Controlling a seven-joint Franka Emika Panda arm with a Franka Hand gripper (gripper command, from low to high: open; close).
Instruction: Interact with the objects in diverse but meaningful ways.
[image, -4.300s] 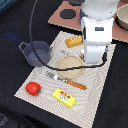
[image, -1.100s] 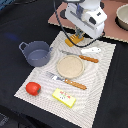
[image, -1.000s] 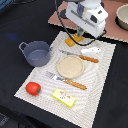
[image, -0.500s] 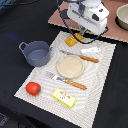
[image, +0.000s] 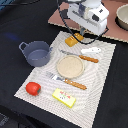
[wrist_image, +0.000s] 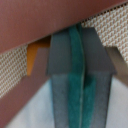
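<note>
Exterior view: the arm's jaws (image: 82, 31) hang over the golden bread loaf (image: 73, 40) at the striped placemat's (image: 107, 75) far edge; from the wrist view, flat grey pads (wrist_image: 64, 60) pressed together around a green strip, gripping nothing. Round grey-blue pot (image: 36, 53), glossy red tomato (image: 33, 88), yellow butter block (image: 64, 97) lie apart.

Claw (wrist_image: 80, 95) pointing down, jaws together.

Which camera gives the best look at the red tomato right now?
The exterior view. It shows the whole red tomato on the striped placemat, near the grey-blue pot. The wrist view doesn't show the tomato, only the shut gripper close up.
</note>
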